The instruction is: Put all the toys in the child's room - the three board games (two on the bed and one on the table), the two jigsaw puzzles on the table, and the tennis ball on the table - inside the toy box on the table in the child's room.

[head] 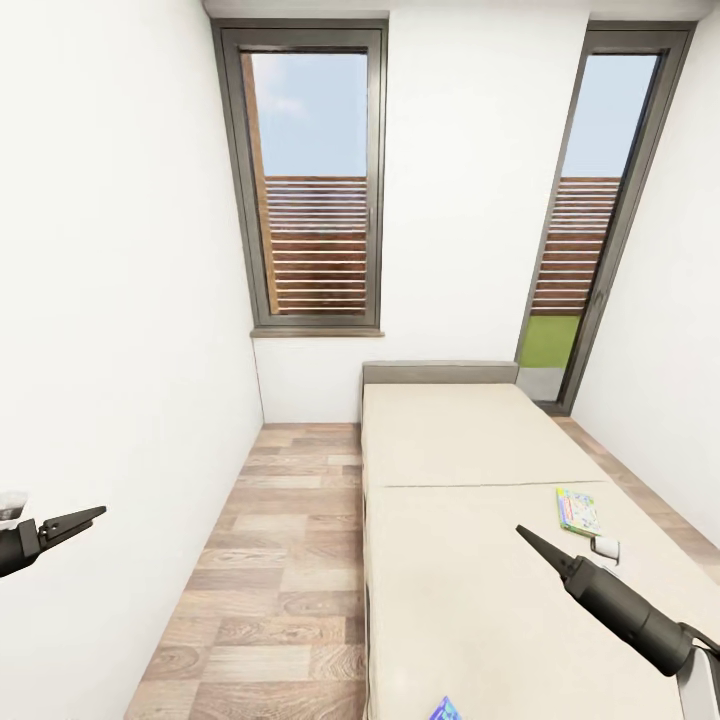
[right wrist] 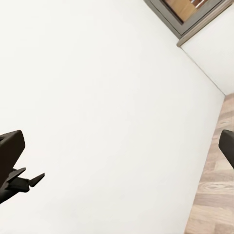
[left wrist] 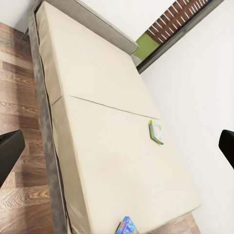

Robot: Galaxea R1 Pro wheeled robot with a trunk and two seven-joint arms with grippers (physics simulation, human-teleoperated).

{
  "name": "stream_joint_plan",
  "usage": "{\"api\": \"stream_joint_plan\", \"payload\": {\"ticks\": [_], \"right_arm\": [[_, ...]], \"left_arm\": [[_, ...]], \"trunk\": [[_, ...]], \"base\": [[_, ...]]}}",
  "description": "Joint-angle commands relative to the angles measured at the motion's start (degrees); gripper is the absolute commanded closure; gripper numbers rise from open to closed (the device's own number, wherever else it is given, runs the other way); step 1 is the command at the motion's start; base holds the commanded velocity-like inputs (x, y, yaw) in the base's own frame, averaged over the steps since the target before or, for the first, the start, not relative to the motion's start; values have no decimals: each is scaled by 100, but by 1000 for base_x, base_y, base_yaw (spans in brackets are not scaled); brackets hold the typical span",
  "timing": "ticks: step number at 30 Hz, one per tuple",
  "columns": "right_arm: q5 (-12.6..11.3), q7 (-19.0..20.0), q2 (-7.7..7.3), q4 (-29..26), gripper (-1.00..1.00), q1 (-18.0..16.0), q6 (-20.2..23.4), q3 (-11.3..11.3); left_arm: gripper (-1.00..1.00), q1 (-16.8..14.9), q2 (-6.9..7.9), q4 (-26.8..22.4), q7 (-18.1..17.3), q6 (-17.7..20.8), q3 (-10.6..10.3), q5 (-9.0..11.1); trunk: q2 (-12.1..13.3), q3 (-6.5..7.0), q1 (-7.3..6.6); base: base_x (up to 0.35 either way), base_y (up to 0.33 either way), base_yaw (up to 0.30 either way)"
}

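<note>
On the beige bed (head: 470, 600) lie two board games. The pale green-edged one (head: 578, 510) (left wrist: 156, 131) rests near the mattress's right side, just short of the middle seam. The blue one (head: 445, 710) (left wrist: 127, 226) peeks in at the bed's near end. My right gripper (head: 522, 532) hovers above the mattress, a little short of the green-edged game, jaws open with nothing between them. My left gripper (head: 98, 514) hangs over the floor beside the left wall, open and empty too, with its fingers (left wrist: 9, 151) spread wide. The table, toy box, puzzles and tennis ball are out of view.
A strip of wood floor (head: 280, 560) runs between the bed and the white left wall (head: 120, 300). Behind the grey headboard (head: 440, 372) is a wall with a tall window (head: 312, 200); a glass door (head: 590, 250) stands at the right.
</note>
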Motion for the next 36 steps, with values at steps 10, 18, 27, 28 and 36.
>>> {"api": "stream_joint_plan", "payload": {"ticks": [10, 18, 27, 28, 36], "right_arm": [[-37, -94, -15, 41, -100, -3, 203, -10], [-27, -220, 31, 134, -100, -3, 279, -18], [-36, -391, -29, 749, -100, -3, 275, -43], [-37, -397, -31, 809, -100, -3, 274, -46], [-40, -410, -47, 1161, -100, 18, 258, -182]], "left_arm": [[-100, -6, -5, -4, -51, 60, -7, -60], [-100, -6, -17, -4, -51, 60, -197, -58], [-100, -6, -20, -4, -51, 60, -276, -57], [-100, -6, -20, -4, -51, 61, -279, -58], [-100, -6, -20, -4, -51, 60, -287, -57]], "trunk": [[-6, -4, 3], [-6, -4, 3], [-6, -4, 3], [-6, -4, 3], [-6, -4, 3]], "base": [[0, 0, 0], [0, 0, 0], [0, 0, 0], [0, 0, 0], [0, 0, 0]]}}
